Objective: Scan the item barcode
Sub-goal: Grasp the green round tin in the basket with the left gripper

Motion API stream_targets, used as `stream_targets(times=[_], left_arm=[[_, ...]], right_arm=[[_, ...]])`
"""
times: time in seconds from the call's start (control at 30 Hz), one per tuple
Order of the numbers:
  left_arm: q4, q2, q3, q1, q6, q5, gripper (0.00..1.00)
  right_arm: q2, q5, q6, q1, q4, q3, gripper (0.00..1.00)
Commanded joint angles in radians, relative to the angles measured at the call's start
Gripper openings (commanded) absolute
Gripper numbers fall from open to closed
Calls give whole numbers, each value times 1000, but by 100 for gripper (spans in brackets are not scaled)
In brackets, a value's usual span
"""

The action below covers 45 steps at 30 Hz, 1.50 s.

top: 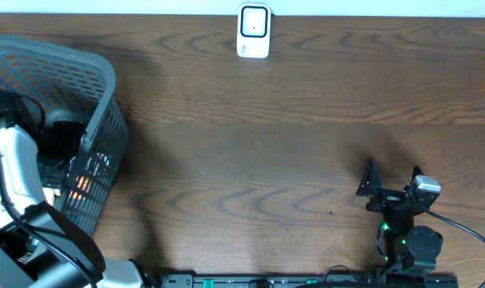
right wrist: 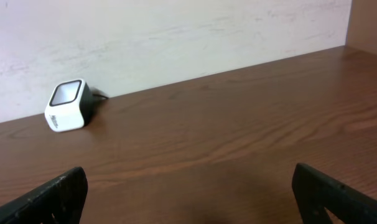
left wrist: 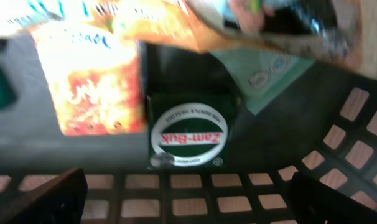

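The items to scan lie in the grey basket (top: 106, 80), so my left gripper (left wrist: 187, 190) is down inside it, jaws wide apart and holding nothing, pointing at the green Zam-Buk box (left wrist: 188, 138). My right gripper (right wrist: 188, 190) hangs open and empty over the table (right wrist: 238, 143), facing the scanner (right wrist: 69, 106).

The table (top: 266, 136) is dark brown with a flowing wood-grain pattern. At 12 o'clock in the overhead view, the scanner (top: 254, 30) is white with a black border around its face. At 9 o'clock, the basket (top: 106, 80) is grey with a square lattice pattern. The box (left wrist: 188, 134) is dark green with a white oval label bearing red lettering. At its 10 o'clock, the packet (left wrist: 92, 87) is orange with white marks. At its 2 o'clock, the sachet (left wrist: 269, 71) is pale green. The wall (right wrist: 176, 31) is off-white.
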Motion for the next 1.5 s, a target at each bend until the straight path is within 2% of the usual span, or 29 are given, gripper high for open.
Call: stream_targets(times=[0.0, 0.1, 0.27, 0.4, 0.53, 0.73, 1.43, 1.47], left_arm=[[-6, -2, 12, -28, -44, -13, 98], [-6, -2, 0, -50, -45, -36, 98], [-53, -2, -10, -91, -198, -136, 98], [-58, -2, -14, -117, -268, -222, 98], [-51, 5, -19, -124, -336, -224, 98], [22, 54, -19, -124, -345, -217, 98], [113, 330, -19, -162, -344, -220, 99], [118, 346, -19, -162, -344, -220, 96]], right_arm=[[-2, 8, 10, 5, -4, -1, 99], [-2, 8, 10, 5, -4, -1, 99], [-2, 8, 10, 5, -4, -1, 99], [-2, 8, 10, 5, -4, -1, 99], [-2, 8, 10, 5, -4, -1, 99], [-2, 8, 10, 5, -4, -1, 99], [-2, 8, 10, 5, -4, -1, 99], [-2, 8, 10, 5, -4, -1, 99]])
